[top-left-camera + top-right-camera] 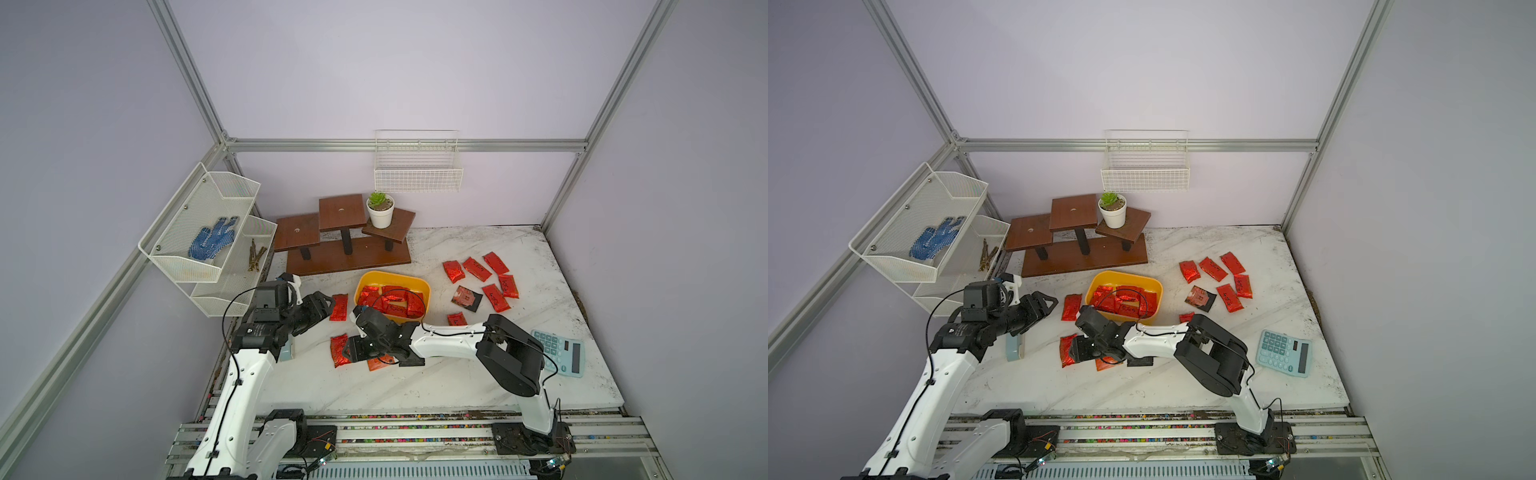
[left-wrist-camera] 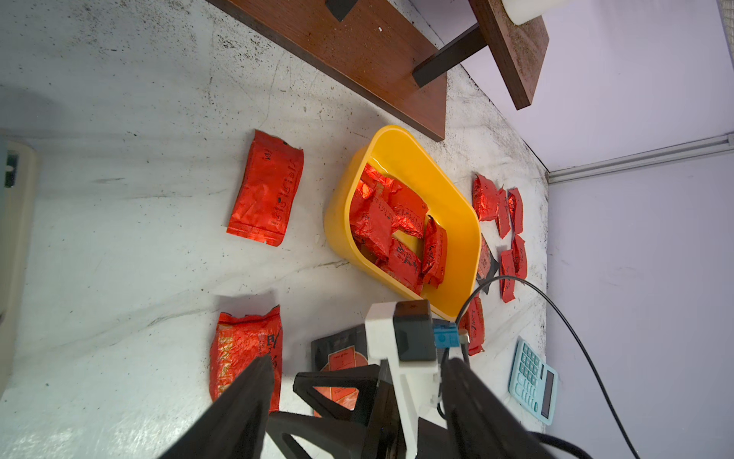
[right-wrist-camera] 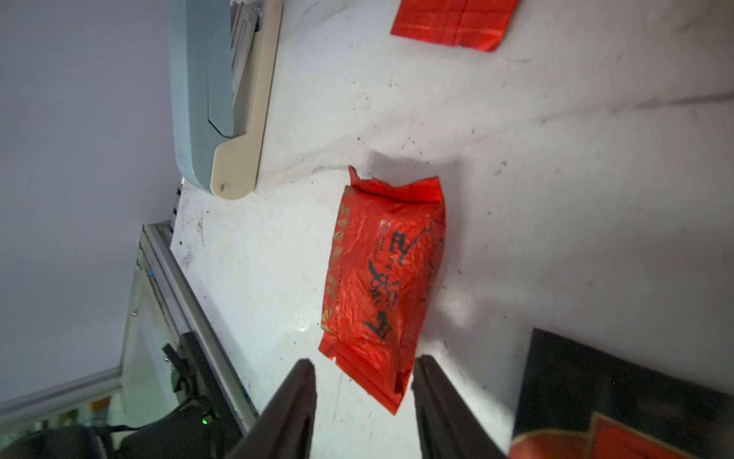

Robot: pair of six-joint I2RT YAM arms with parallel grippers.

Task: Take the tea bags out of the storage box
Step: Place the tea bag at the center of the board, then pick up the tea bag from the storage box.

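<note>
No word or number can be read outright. The red pouch point(image 3: 387, 278) in the middle of the right wrist view bears black brush-style characters down its face and a row of gold marks along one edge, none legible. A second pouch point(image 2: 267, 188), left of centre in the left wrist view, carries faint black characters. The black sachet point(image 2: 337, 354), near that view's bottom edge, has an orange label with tiny unreadable print. The calculator point(image 1: 559, 352), at right in both top views, has keys too small to read.

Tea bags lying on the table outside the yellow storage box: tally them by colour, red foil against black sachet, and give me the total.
Red foil tea bags: 8
Black sachet tea bags: 3
Total: 11
</note>
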